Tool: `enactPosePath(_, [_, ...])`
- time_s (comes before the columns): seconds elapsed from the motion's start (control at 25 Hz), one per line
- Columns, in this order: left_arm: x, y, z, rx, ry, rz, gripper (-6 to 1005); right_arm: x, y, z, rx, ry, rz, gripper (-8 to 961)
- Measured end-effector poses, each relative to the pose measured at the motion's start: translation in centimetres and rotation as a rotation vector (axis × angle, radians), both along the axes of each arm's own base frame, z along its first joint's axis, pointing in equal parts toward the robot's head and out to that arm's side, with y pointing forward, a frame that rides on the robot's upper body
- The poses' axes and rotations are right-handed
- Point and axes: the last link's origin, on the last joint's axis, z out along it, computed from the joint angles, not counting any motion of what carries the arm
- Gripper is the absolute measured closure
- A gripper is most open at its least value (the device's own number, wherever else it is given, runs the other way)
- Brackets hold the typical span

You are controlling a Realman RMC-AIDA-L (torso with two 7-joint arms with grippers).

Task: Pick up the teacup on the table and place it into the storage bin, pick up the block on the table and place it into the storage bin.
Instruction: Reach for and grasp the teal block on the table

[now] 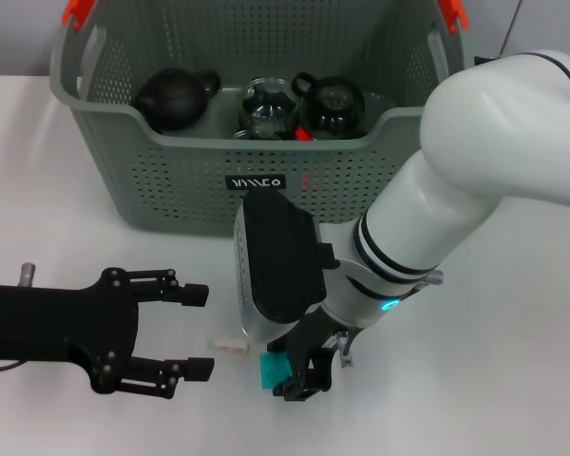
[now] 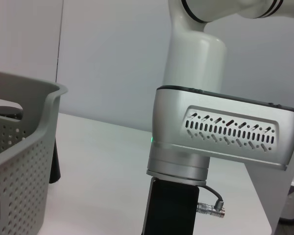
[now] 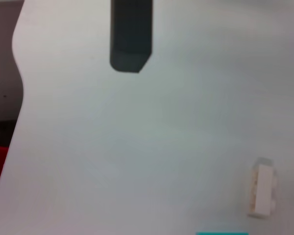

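A white table (image 1: 513, 380) is seen, with a pale wall (image 2: 112, 58) shown from the head and the left wrist. The storage bin (image 1: 171, 180), holding teapots, sits far back. The left gripper (image 1: 198, 331) is spread apart. The right gripper (image 1: 304, 372) is clamped on a teal block (image 1: 269, 369). A small white block (image 3: 262, 192) lies beside it.

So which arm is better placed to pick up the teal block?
The right. The right gripper is already down at the teal block, fingers around it. The left gripper is open off to the block's left, nearer the small white block.
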Motion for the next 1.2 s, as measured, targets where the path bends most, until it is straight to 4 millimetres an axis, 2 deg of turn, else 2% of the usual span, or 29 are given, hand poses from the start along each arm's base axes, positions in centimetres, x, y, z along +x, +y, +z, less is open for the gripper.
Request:
enactPosePath(0.76, [-0.07,0.07,0.05,0.008,0.000,0.006,189,0.16,-0.02,-0.02,0.000,-0.005,0.005,430])
enactPosePath(0.96, [-0.09,0.09,0.10,0.009,0.000,0.006,189,0.16,0.07,0.05,0.007,-0.008,-0.001,528])
enactPosePath(1.2, [-0.05,0.05,0.13,0.008,-0.003,0.004,189,0.11,0.17,0.24,0.012,-0.008,-0.006,528])
